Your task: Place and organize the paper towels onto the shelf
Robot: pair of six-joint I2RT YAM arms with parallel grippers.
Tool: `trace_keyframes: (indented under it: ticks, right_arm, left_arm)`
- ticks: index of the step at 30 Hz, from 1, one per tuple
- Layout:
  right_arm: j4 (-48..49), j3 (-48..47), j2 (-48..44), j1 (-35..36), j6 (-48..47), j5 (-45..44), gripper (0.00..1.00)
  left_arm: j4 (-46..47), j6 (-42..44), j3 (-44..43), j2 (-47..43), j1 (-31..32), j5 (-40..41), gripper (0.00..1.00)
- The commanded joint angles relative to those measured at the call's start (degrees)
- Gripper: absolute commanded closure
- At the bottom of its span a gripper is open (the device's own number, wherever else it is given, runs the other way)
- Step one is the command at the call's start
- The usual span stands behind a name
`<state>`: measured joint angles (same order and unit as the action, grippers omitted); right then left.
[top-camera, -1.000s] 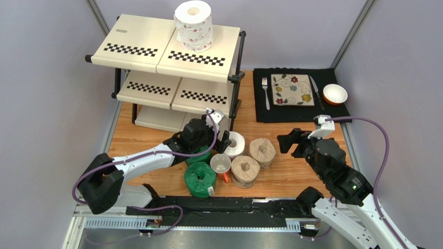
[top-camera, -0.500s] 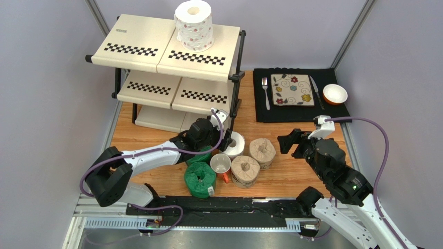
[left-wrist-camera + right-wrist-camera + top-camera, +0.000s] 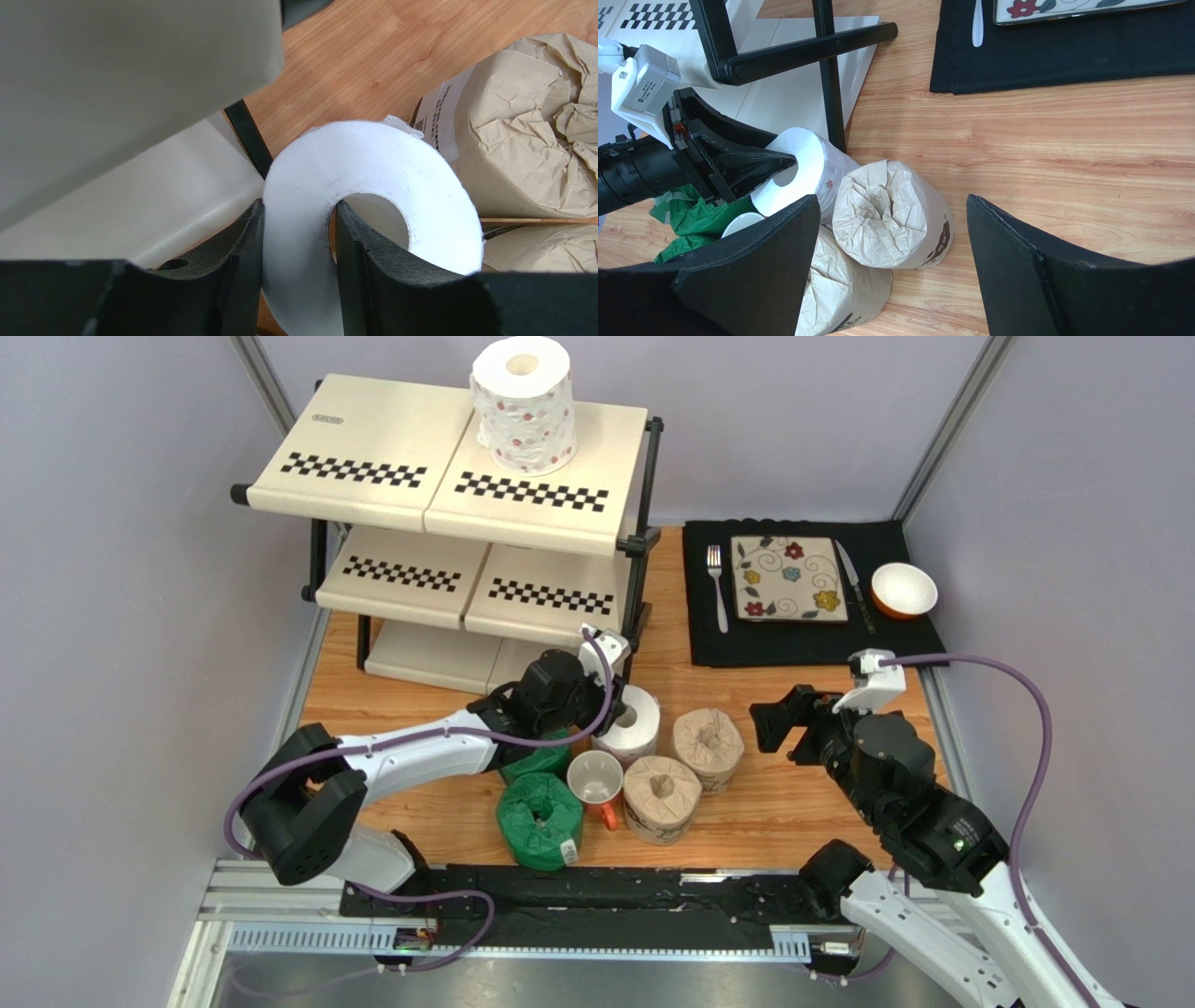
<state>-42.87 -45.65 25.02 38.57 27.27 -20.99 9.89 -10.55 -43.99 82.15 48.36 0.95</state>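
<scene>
A white floral-print paper towel roll (image 3: pixel 643 730) stands on the table by the shelf's right post. My left gripper (image 3: pixel 613 709) is shut on its wall, with one finger in the core and one outside; the left wrist view shows this roll (image 3: pixel 365 161) pinched in my left gripper (image 3: pixel 298 273). A second floral roll (image 3: pixel 522 403) stands on the top tier of the shelf (image 3: pixel 379 455). Two tan rolls (image 3: pixel 709 742) (image 3: pixel 661 795) and two green rolls (image 3: pixel 540 819) (image 3: pixel 536 758) sit near the front. My right gripper (image 3: pixel 780 720) hovers open to the right of them, above bare table.
A white mug with a red handle (image 3: pixel 595 779) stands among the rolls. A black placemat (image 3: pixel 898 637) at the back right carries a floral plate (image 3: pixel 790 577), an orange bowl (image 3: pixel 903 590), a fork (image 3: pixel 717 585) and a knife (image 3: pixel 846 567). The shelf's black post (image 3: pixel 829 84) is right behind the gripped roll.
My left gripper has moved slightly right and closed from wide open onto the wall of the white roll. The right arm has not moved.
</scene>
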Motion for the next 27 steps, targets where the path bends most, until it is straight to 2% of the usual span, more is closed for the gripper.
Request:
trace_keyframes:
  ticks: [1, 14, 27]
  right_arm:
    - [0.3, 0.7, -1.0, 0.2, 0.9, -0.8, 0.20]
    - [1.3, 1.4, -0.8, 0.1, 2.5, -0.3, 0.20]
    - [1.9, 1.9, -0.4, 0.1, 3.2, 0.5, 0.20]
  left_arm:
    - [-1.9, 0.6, -0.1, -3.7, 0.1, -0.5, 0.67]
    - [-3.5, -0.9, 2.2, -17.4, 0.1, -5.9, 0.69]
    - [-13.6, -1.6, 1.4, -32.6, 0.1, -5.1, 0.69]
